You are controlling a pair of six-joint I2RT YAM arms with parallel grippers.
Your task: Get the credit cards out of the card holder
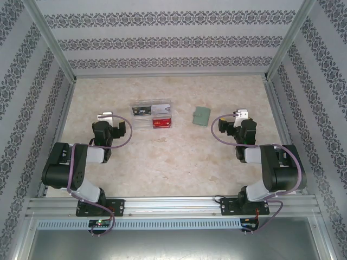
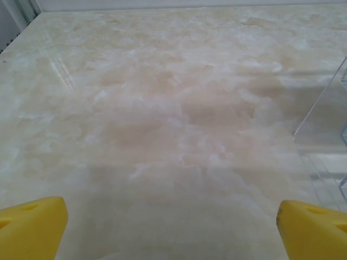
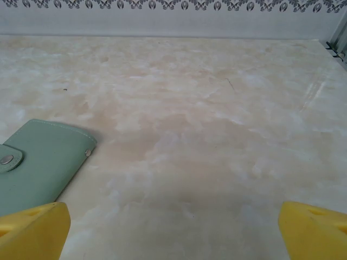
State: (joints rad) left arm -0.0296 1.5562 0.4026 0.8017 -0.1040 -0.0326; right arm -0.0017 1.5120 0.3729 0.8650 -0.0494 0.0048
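1. Since the card holder [image 1: 202, 115] lies just to the left of my right gripper [image 1: 240, 115] and a little ahead of it, the coming reach belongs to that arm. My left gripper [image 1: 104, 115] sits well apart from the holder, on the far side of the clear plastic box [image 1: 153, 115].
2. From the right wrist, the card holder [image 3: 43, 162] shows at the lower left. One corner points away from the fingers and its edges run askew to my line of approach, so I judge a wrist turn will be needed.
3. Both pincers stand spread wide and pinch nothing. The right gripper [image 3: 173, 233] and left gripper [image 2: 173, 230] each show yellow fingertips [image 3: 32, 230] at the frame corners, with bare table between them.
4. The holder is folded flat and closed: soft pale green, stitched along the rim, with a small tab and a metal snap. The credit cards are hidden inside, I presume.
5. The box beside the holder is hard and transparent. It holds a reddish flat thing and a dark one, and I cannot tell what they are.
6. The table [image 1: 179, 157] is glossy, marbled beige and looks slippery, so I expect the holder may slide when pushed.
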